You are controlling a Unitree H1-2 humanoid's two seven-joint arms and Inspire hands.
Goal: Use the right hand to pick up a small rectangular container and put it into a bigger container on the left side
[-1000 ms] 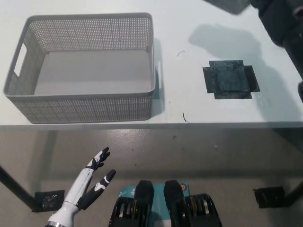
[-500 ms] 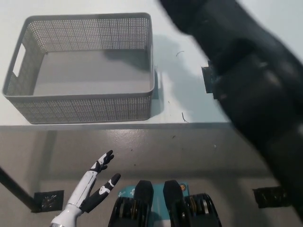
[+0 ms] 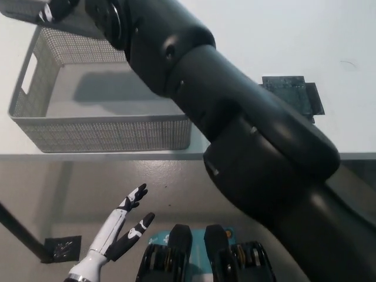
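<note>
Two containers: a large grey basket (image 3: 106, 132) with perforated mesh walls, rounded corners and a slot handle in its left end; a small grey rectangular container (image 3: 20, 9) at the top left corner, cut by the frame edge.
Basket floor: smooth and bare where it shows, with a soft dark shadow lying across it.
Small container place: up above the basket's far left corner, against the black right hand (image 3: 59, 9); only a plain grey slab of it shows, so its full shape is hard to make out.
Right hand: mostly out of frame at the top left; it appears closed on the small container, though the fingers themselves are barely seen.
Right arm (image 3: 235, 129): glossy black, thick rounded segments with small recessed screws, running from bottom right to top left; it hides much of the basket's right end and the right part of the far wall.
Left hand (image 3: 126, 223): white with black fingertips, low at the left below the table edge, fingers spread, holding nothing.
Table (image 3: 282, 35): smooth white top, straight front edge.
Dark patch (image 3: 299, 94): squarish, wrinkled tape-like marking on the table, its left part covered by the arm.
Floor (image 3: 70, 188): pale, speckled, seen under the table.
</note>
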